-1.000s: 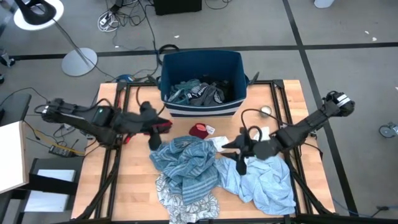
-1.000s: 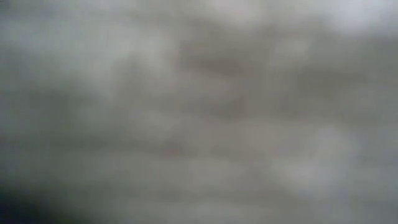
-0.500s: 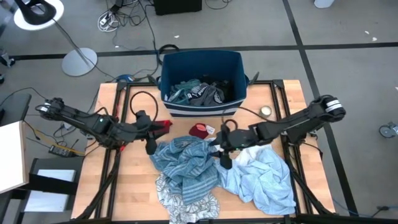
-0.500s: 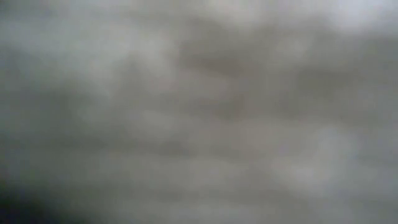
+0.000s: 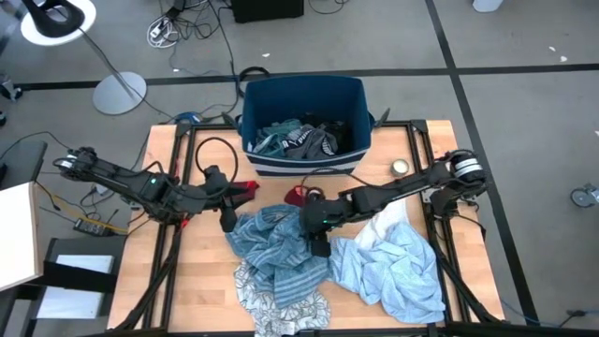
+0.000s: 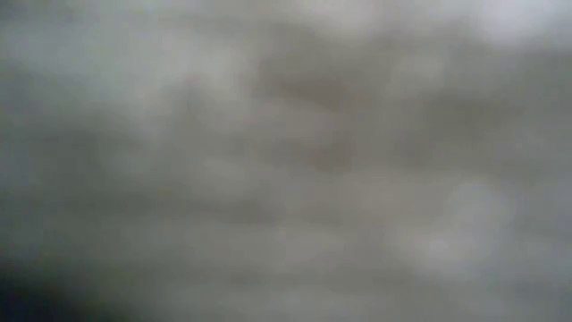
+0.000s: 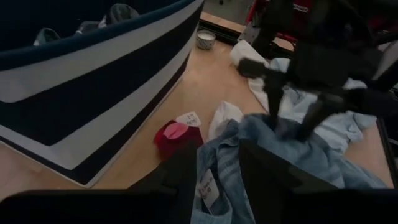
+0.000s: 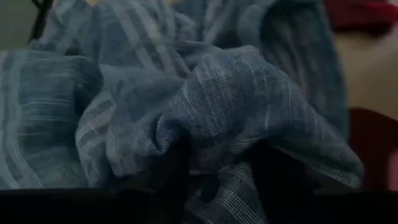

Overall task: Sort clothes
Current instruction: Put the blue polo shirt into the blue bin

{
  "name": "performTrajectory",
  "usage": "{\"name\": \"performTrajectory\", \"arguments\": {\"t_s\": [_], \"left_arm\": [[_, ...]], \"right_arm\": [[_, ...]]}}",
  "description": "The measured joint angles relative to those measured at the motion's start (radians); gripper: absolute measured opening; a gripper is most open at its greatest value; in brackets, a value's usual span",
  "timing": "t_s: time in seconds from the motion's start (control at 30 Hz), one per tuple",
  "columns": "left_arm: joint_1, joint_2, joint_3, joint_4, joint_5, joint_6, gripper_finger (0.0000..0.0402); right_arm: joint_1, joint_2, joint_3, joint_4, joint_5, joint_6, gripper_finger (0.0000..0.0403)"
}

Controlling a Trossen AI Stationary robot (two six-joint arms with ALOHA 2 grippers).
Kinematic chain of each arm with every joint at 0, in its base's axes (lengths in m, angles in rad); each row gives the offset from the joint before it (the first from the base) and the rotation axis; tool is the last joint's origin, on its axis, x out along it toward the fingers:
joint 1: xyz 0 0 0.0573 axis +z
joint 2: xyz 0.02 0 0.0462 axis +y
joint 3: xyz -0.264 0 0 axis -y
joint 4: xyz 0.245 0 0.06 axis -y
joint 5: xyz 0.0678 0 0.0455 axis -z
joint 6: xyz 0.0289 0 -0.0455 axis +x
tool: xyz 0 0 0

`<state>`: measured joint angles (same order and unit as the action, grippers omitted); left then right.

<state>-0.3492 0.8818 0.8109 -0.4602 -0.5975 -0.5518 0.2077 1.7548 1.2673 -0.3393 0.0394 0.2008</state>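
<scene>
A blue-striped garment (image 5: 276,245) lies crumpled at the table's middle, on top of a grey-white leaf-print one (image 5: 281,304). A pale blue garment (image 5: 398,271) with a white one (image 5: 384,227) on it lies to the right. A small red garment (image 5: 298,196) lies on the table in front of the dark blue bin (image 5: 301,164), which holds more clothes. My right gripper (image 5: 318,239) is open and points down at the striped garment's right edge. My left gripper (image 5: 229,217) is open at its left edge. My right gripper comes from above, pointing down, with its open fingers (image 8: 174,171) on either side of a raised fold of the blue-striped garment (image 8: 217,118). I cannot tell whether they touch it. The garment lies slack on the table. I cannot tell whether my left gripper touches the cloth.
A small round tin (image 5: 401,168) stands at the far right of the table. White paper tags (image 7: 189,118) lie beside the red garment. Bare wood shows at the table's left (image 5: 201,271). The low view shows only a grey blur.
My right gripper has gone toward the table's left edge, from over the pale blue and white garments to the right edge of the blue-striped garment. The white garment it passed now shows uncovered. The clothes lie as before.
</scene>
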Motion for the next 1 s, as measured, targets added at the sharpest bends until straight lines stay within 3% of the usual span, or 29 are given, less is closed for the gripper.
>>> {"name": "performTrajectory", "arguments": {"t_s": [0.23,0.43,0.67,1.0], "left_arm": [[0.0,0.001,0.0,0.019,-0.062,0.003,0.0125],[0.0,0.001,0.0,0.051,-0.063,0.027,0.0125],[0.0,0.002,0.0,0.046,-0.063,0.027,0.0125],[0.0,0.014,0.0,0.045,-0.064,0.028,0.0125]], "right_arm": [[-0.009,0.079,0.089,-0.032,-0.044,-0.109,0.0017],[-0.028,0.052,0.166,-0.071,-0.018,-0.143,0.0005],[-0.035,0.0,0.202,-0.12,-0.016,-0.164,0.0035],[-0.046,-0.012,0.205,-0.22,0.034,-0.179,0.0128]]}}
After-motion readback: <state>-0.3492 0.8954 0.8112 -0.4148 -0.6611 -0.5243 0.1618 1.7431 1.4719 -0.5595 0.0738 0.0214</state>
